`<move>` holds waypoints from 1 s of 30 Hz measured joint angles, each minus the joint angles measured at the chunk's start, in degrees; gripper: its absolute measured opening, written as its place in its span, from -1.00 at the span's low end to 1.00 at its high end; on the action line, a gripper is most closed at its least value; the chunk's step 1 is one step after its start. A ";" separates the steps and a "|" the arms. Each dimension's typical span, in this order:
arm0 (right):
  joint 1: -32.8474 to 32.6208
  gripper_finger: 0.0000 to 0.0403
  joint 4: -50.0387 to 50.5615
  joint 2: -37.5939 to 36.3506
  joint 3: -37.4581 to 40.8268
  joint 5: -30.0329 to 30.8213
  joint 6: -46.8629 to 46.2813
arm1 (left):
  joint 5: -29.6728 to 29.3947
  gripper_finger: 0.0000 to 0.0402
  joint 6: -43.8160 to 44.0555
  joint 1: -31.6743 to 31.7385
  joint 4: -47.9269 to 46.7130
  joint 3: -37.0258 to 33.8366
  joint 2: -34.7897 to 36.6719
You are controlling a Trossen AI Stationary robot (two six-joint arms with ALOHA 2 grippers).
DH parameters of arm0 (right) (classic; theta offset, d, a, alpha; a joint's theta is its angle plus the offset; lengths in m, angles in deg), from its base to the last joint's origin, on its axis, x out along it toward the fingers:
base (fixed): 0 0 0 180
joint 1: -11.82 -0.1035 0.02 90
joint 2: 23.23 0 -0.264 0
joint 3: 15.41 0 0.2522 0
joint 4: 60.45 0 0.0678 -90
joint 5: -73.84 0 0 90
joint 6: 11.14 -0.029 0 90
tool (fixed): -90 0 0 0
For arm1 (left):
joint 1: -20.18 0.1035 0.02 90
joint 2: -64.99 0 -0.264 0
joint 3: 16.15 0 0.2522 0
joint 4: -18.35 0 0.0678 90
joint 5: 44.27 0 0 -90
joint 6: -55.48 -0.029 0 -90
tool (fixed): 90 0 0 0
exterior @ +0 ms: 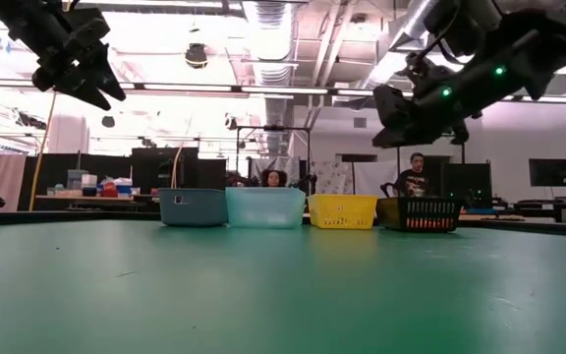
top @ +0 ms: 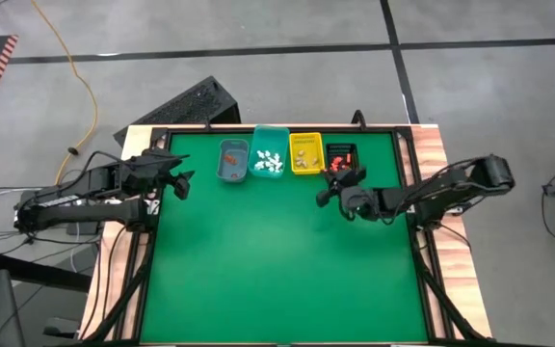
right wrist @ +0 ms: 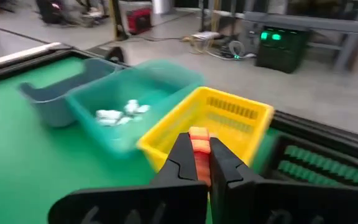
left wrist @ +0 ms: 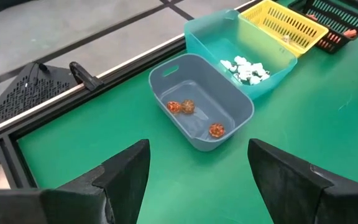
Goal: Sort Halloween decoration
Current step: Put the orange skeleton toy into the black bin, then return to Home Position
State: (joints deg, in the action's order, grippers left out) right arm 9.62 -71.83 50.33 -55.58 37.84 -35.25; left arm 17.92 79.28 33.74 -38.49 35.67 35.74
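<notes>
Four small bins stand in a row at the table's far edge: a blue one (left wrist: 201, 102) holding three orange-red pieces (left wrist: 188, 107), a teal one (left wrist: 253, 43) with white pieces (left wrist: 244, 67), a yellow one (right wrist: 219, 121) and a black one (top: 341, 156) with red pieces. My right gripper (right wrist: 197, 149) hovers just near of the yellow and black bins, shut on one orange-red decoration piece (right wrist: 199, 140). My left gripper (left wrist: 197, 158) hangs open above the table's far left, facing the blue bin, with nothing between its fingers. My right gripper pinches the orange-red piece (right wrist: 199, 135) between its two fingertips (right wrist: 180, 155), and the piece's end sticks out past them. The fingers come nearly level from the table's right side. The piece is lifted clear of the table, in front of the yellow bin.
A broad stretch of green table (top: 277, 270) lies on the near side of the bins. A black frame rail (left wrist: 104, 68) runs along the far edge. People (exterior: 416, 172) sit in the room beyond the table.
</notes>
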 joint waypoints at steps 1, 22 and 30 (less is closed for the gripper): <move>0.91 -0.98 1.55 -1.16 0.01 0.04 -0.03 | -0.01 0.30 0.01 0.00 0.01 0.00 0.01; 26.24 -0.74 24.88 -6.83 0.01 -24.23 -11.02 | 0.11 0.30 -0.42 0.00 0.06 0.00 0.00; 28.95 -0.36 24.74 -6.83 0.01 -28.78 -10.37 | 0.57 0.30 -0.16 0.00 0.06 0.00 0.01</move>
State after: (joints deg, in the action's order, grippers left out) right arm 38.57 -47.09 43.51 -55.57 9.05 -45.62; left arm 18.48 79.12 33.74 -38.44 35.67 35.76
